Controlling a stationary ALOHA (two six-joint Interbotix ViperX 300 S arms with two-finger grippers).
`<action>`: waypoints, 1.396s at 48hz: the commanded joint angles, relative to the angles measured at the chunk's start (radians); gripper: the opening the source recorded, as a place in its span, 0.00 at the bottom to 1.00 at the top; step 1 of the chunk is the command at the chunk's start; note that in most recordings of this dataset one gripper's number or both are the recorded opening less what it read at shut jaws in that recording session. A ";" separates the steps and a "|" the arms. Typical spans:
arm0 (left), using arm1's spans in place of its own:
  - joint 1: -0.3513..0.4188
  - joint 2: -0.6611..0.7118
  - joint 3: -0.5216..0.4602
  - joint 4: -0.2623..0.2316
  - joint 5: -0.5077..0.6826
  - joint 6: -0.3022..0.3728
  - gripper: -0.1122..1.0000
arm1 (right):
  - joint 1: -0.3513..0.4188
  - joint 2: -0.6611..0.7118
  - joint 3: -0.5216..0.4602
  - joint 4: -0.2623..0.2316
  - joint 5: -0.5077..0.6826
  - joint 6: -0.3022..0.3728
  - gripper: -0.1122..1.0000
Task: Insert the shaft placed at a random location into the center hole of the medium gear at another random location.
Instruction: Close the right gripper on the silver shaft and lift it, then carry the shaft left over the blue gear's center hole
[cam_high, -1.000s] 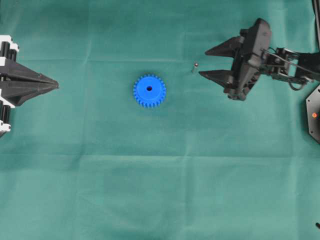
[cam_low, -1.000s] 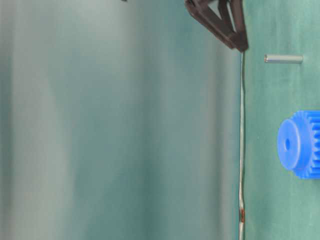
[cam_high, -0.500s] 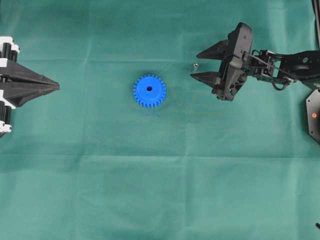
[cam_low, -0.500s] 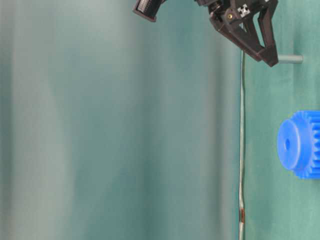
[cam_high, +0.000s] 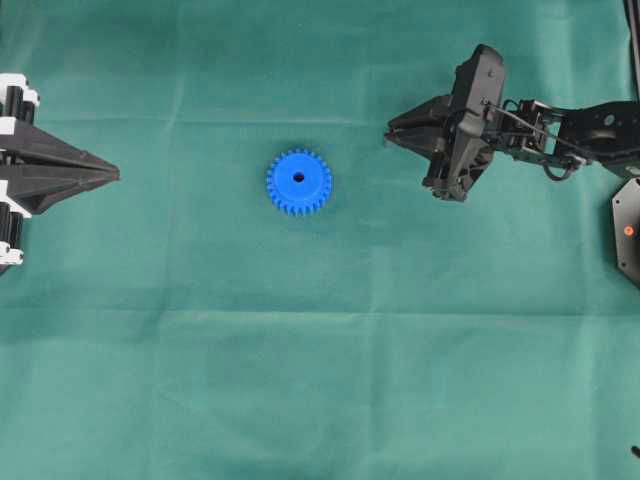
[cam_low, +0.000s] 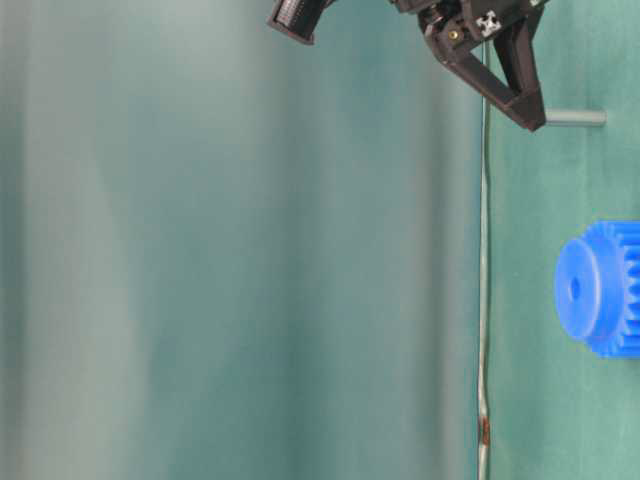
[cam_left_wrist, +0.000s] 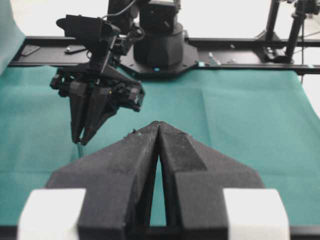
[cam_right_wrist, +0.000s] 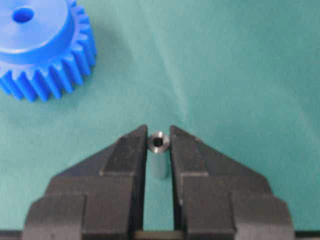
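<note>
The shaft (cam_right_wrist: 159, 150) is a small silvery pin that stands upright on the green cloth. My right gripper (cam_right_wrist: 159, 131) is shut on the shaft, with both fingertips against its upper end. In the overhead view the right gripper (cam_high: 390, 134) hides the shaft. In the table-level view the right gripper (cam_low: 538, 122) grips the shaft (cam_low: 578, 117). The blue medium gear (cam_high: 299, 182) lies flat to the left of it, center hole (cam_high: 298, 177) facing up. The gear also shows in the right wrist view (cam_right_wrist: 42, 47). My left gripper (cam_high: 115, 173) is shut and empty at the left edge.
The green cloth (cam_high: 320, 350) covers the table. The right arm's black base plate (cam_high: 628, 230) sits at the right edge. The left wrist view shows the right gripper (cam_left_wrist: 80, 140) ahead and a black frame rail (cam_left_wrist: 240, 65) at the cloth's far edge.
My right gripper moved left to the shaft with its jaws open around it, then closed them on it. The gear and the left gripper have not moved.
</note>
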 joint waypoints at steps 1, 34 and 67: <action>-0.002 0.006 -0.026 0.003 -0.005 -0.002 0.10 | -0.003 -0.009 -0.014 -0.002 -0.006 -0.003 0.22; 0.000 0.006 -0.026 0.002 0.005 -0.003 0.10 | -0.003 -0.186 -0.080 -0.003 0.210 -0.015 0.22; 0.000 0.006 -0.026 0.003 0.005 -0.003 0.10 | 0.025 -0.264 -0.114 0.002 0.301 -0.011 0.22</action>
